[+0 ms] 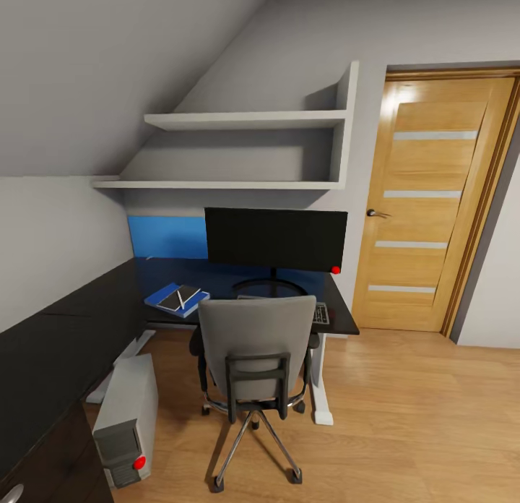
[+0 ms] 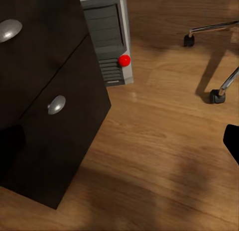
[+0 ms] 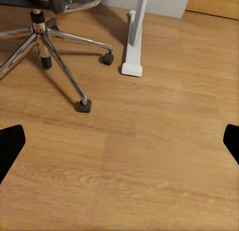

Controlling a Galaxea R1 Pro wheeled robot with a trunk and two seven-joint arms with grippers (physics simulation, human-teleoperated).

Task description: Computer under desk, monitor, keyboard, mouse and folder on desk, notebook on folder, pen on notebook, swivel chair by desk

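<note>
The black monitor [image 1: 274, 239] stands on the black L-shaped desk [image 1: 87, 308]. Left of its stand lies the blue folder [image 1: 165, 299], with the dark notebook [image 1: 188, 294] and the white pen [image 1: 180, 299] on top. The grey swivel chair [image 1: 256, 340] is pushed up to the desk, hiding most of the keyboard [image 1: 321, 314]; the mouse is hidden. The silver computer [image 1: 126, 416] [image 2: 107, 42] stands on the floor by the desk's left wing. My left gripper [image 2: 119, 141] and right gripper [image 3: 119, 144] hang open over the wooden floor, holding nothing.
A wooden door [image 1: 430, 199] is at the right, and grey shelves [image 1: 245, 120] hang above the desk. The desk's drawers [image 2: 59, 71] have silver knobs [image 2: 56, 104]. The chair's chrome base [image 3: 45, 42] and a white desk leg [image 3: 134, 42] stand close by.
</note>
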